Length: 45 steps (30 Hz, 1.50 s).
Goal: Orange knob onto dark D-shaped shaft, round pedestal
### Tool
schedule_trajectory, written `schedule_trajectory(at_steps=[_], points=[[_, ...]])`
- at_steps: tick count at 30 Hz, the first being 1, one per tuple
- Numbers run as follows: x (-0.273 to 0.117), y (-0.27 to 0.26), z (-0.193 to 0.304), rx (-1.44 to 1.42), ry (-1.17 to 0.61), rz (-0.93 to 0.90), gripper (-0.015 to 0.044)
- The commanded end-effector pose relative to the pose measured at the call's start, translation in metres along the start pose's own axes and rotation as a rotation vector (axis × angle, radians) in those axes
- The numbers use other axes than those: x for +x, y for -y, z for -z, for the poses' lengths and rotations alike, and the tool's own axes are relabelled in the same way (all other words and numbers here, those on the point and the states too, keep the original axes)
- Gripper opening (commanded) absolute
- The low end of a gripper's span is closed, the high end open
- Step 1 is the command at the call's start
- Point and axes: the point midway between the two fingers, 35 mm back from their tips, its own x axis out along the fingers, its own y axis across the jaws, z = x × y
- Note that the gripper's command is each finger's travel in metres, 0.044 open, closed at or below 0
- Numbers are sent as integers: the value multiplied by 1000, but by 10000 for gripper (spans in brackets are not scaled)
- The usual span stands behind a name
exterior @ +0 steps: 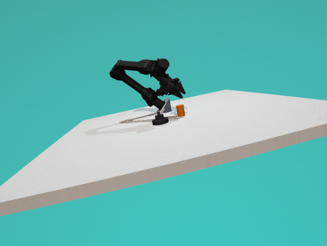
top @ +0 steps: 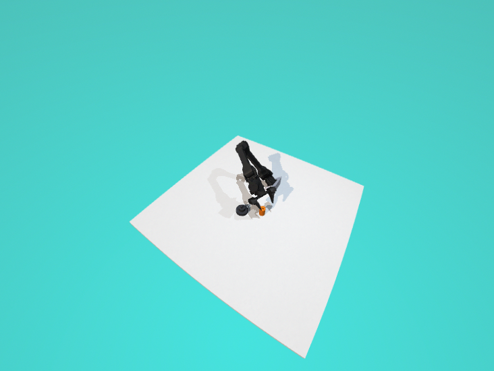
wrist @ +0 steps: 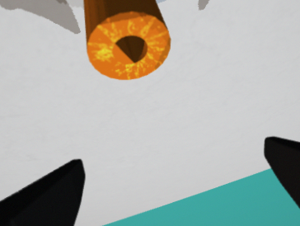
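The orange knob (top: 262,210) (exterior: 180,110) (wrist: 100,51) stands upright on the table, apart from the pedestal. Its D-shaped hole faces up in the wrist view, with the flat side at the lower left. The round dark pedestal (top: 241,211) (exterior: 160,121) stands beside it, to its left in the top and exterior views. The thin shaft (exterior: 158,112) rises from the pedestal; its flat side cannot be made out. My gripper (top: 266,206) (exterior: 183,95) (wrist: 174,157) is wide open and empty, tilted downward above the knob. Neither finger appears to touch the knob.
The pale table (top: 279,271) (exterior: 148,150) carries the arm, whose base is behind the pedestal and knob. A grey wedge-like piece (top: 276,183) (exterior: 167,105) is by the arm's base. Shadows of the arm fall around the pedestal. The table's far edge crosses the bottom of the wrist view.
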Motion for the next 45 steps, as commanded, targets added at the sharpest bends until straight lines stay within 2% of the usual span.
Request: schedule_trajectory(at_steps=[1,9,23,32,40,45], points=[[-3,2,1,22,264,8,440],[-28,-3,11,22,655,-121,440],[-28,-3,11,6,664,-120,440],[-28,-4,11,-763,675,152,440],[-28,-5,10,-1501,613,425,440],[-28,-5,10,-1772,569,529,440]])
